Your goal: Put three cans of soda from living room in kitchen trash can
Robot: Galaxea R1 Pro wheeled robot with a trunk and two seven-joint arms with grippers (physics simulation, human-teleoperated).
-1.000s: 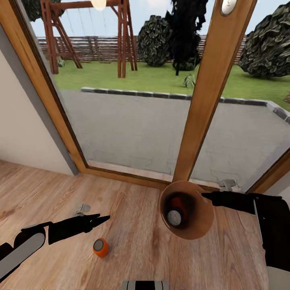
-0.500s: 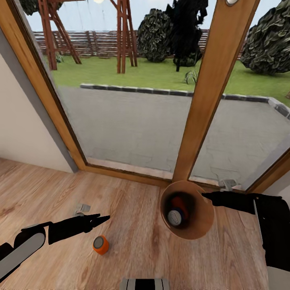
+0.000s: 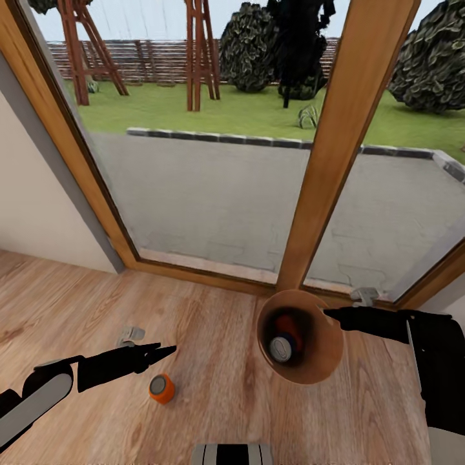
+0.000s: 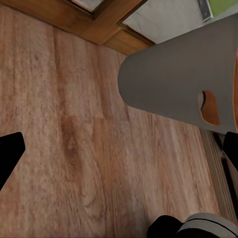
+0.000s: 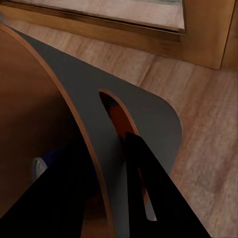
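My right gripper point(image 3: 330, 314) is shut on the rim of the brown trash can point(image 3: 316, 361), which it holds tilted above the wood floor. Its fingers point(image 5: 144, 178) stand on either side of the bin wall point(image 5: 153, 119). Inside the bin lie a blue soda can point(image 3: 281, 349) with its grey top showing and an orange can point(image 3: 289, 327) behind it. The other orange can point(image 3: 161, 388) stands upright on the floor. My left gripper point(image 3: 165, 351) hovers open just above and left of that can. The bin's grey outside point(image 4: 173, 84) shows in the left wrist view.
A wood-framed glass door point(image 3: 336, 148) stands right ahead, with a patio and garden behind it. A white wall point(image 3: 39, 206) closes the left. Small grey fittings lie on the floor point(image 3: 132, 334) and by the door frame point(image 3: 365, 296). My base point(image 3: 232, 454) shows at the bottom edge.
The room, the door and the floor can have all shifted slightly upward in the picture, so the camera has moved. Both arms and the held bin keep their places.
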